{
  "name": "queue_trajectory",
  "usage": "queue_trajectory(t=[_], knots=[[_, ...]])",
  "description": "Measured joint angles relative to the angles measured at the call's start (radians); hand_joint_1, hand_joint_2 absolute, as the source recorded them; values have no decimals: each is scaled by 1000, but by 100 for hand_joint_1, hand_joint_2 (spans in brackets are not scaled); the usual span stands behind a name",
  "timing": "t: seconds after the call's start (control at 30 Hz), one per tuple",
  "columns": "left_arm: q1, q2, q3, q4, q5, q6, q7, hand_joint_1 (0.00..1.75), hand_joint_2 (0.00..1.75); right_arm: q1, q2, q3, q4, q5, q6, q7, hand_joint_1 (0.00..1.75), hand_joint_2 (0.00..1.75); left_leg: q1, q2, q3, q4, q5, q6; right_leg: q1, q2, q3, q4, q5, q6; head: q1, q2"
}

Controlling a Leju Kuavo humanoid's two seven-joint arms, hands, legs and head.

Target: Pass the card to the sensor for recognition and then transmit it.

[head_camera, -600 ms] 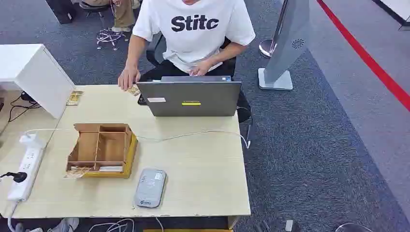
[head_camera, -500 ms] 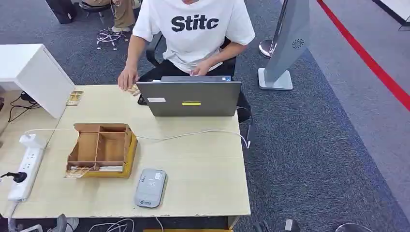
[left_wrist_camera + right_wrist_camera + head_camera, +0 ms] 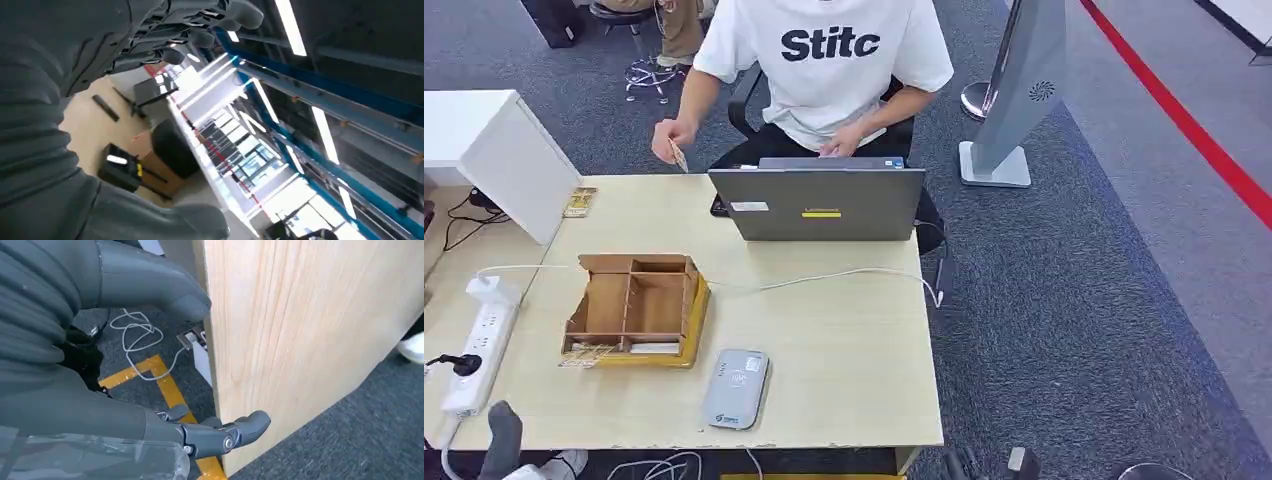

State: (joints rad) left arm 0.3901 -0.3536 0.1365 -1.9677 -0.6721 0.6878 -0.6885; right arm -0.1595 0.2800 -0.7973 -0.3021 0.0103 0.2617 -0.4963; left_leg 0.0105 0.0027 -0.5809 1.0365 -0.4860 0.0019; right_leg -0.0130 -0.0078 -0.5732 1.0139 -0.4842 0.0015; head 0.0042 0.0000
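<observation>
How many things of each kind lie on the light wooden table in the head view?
Grey open laptop: 1
Brown wooden compartment box: 1
Grey flat card sensor: 1
White power strip: 1
Small yellowish card stack: 1
White cable: 1
Total: 6

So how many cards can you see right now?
2 for certain: one card held up by the person's hand, another card lying at the table's far left edge. The wooden organizer may hide others.
</observation>
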Motion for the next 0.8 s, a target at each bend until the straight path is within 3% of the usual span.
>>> queue_trajectory(t=[0.03, 0.1, 0.2, 0.3, 0.37, 0.47, 0.6, 0.7, 0.8], knots=[[-2, 3, -23, -1, -86, -2, 35, 0, 175, -2, 2, -3, 0, 0, 1, -2, 0, 175, -1, 0, 0, 0, 0, 0, 0, 0, 0, 0, 0, 0, -1, 0], [-18, 36, -75, 10, -252, -21, 174, 0, 175, -2, 2, -6, 1, 0, 9, -2, 0, 175, 0, 0, 0, 0, 0, 0, 0, -1, -1, 0, 0, 0, 0, 0], [-117, 141, -120, 77, -498, -129, 410, 0, 175, -11, 2, -4, 4, 21, 18, 26, 0, 175, 1, -1, 0, 0, 3, -2, 0, 0, -1, 0, 2, 0, -1, 0], [-259, 241, -136, 171, -595, -245, 529, 0, 175, -26, 2, 3, 10, 27, 24, 54, 0, 175, 1, -1, -2, 0, 7, -3, 0, 0, -3, 1, 5, -2, -2, 0], [-402, 301, -149, 272, -670, -335, 603, 0, 175, -40, 2, 13, 14, 28, 26, 78, 0, 175, 2, -3, -4, 0, 11, -3, 1, -2, -6, 1, 9, -3, -2, 0], [-639, 386, -182, 495, -785, -372, 653, 0, 175, -61, 5, 28, 22, 33, 20, 105, 0, 175, 2, -2, -9, 0, 18, -5, 1, -1, -10, 2, 15, -4, -2, 0], [-907, 463, -228, 816, -883, -345, 695, 0, 175, -70, 8, 51, 31, 35, 16, 128, 0, 175, 2, 5, -12, 0, 20, -5, 1, 5, -15, 3, 21, -5, -2, 0], [-1013, 494, -266, 981, -894, -318, 716, 0, 175, -73, 11, 66, 36, 36, 13, 135, 0, 175, 1, 6, -12, 0, 21, -5, 1, 8, -16, 3, 23, -4, -2, 0], [-1066, 511, -285, 1081, -896, -306, 726, 0, 175, -79, 11, 74, 40, 36, 14, 136, 0, 175, 1, 5, -12, 0, 21, -5, 1, 7, -16, 3, 23, -3, -2, 0]])
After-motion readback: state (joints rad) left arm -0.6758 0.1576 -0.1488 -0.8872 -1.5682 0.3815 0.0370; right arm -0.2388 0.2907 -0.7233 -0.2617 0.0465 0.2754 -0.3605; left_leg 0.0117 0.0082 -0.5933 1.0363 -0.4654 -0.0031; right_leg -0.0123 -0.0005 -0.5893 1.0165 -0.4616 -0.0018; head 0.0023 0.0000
